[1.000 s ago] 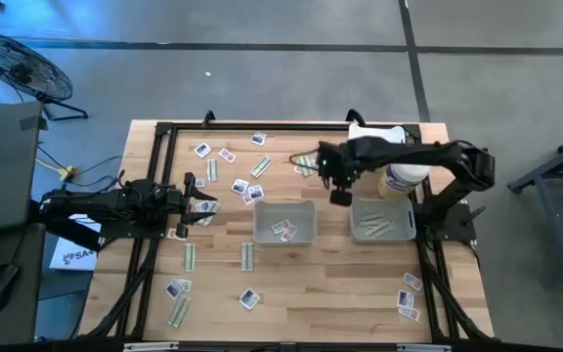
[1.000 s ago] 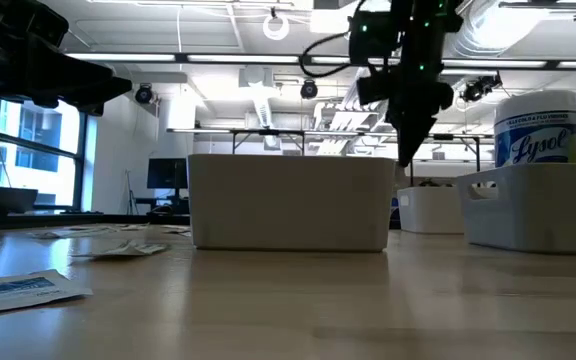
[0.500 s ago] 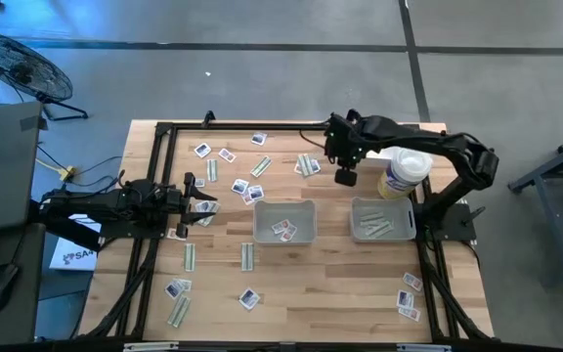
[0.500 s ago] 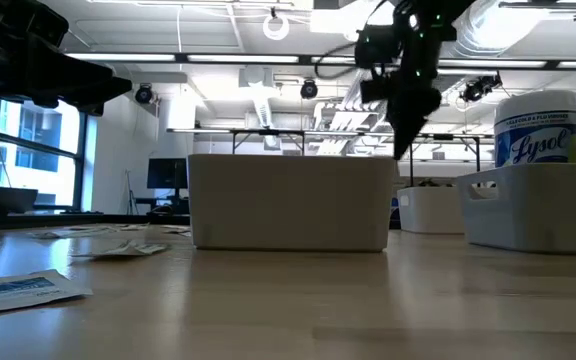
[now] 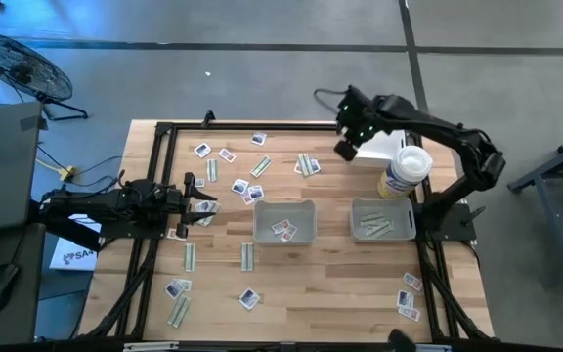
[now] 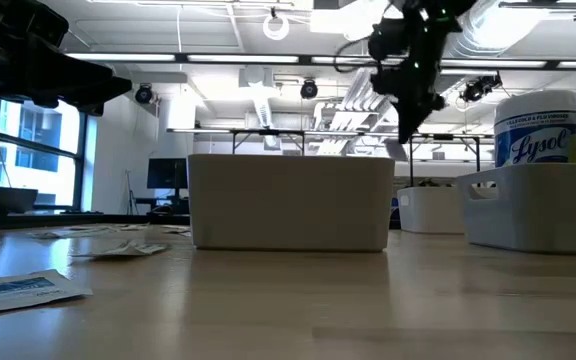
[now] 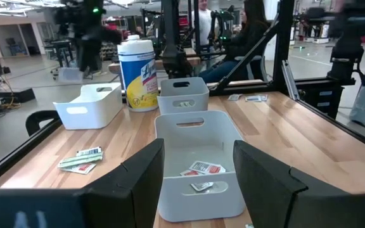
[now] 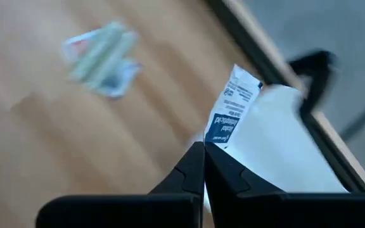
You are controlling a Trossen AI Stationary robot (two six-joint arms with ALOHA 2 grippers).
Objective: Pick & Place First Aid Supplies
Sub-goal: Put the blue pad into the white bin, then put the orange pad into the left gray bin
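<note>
Packets (image 5: 249,298) lie scattered over the table (image 5: 330,284), and the middle tray (image 5: 284,221) serves as the landmark. Nearest the front edge, on the near side of that tray, a few white packets and a green strip (image 5: 178,311) lie toward the left corner, and a small group of white packets (image 5: 408,296) lies toward the right corner. Closer to the tray, two green strips (image 5: 247,256) lie side by side just in front of its left end. Inside the tray rest two white packets with red print (image 7: 203,168). To the tray's right stands a second tray (image 5: 382,218) holding several green strips. To the tray's left the left gripper (image 5: 203,196) waits above the table, its fingers (image 7: 262,174) partly open and empty. Beyond the tray more white packets and strips (image 5: 252,168) are spread toward the far edge, with a pair of strips (image 5: 307,165) just past its right end. A white bottle (image 5: 405,172) stands beyond the second tray. Farthest out, near the table's far edge and well beyond the tray's right end, the right gripper (image 5: 346,148) hangs in the air with its fingers (image 8: 195,170) pressed together on one white packet (image 8: 234,116), which sticks out past the fingertips.
</note>
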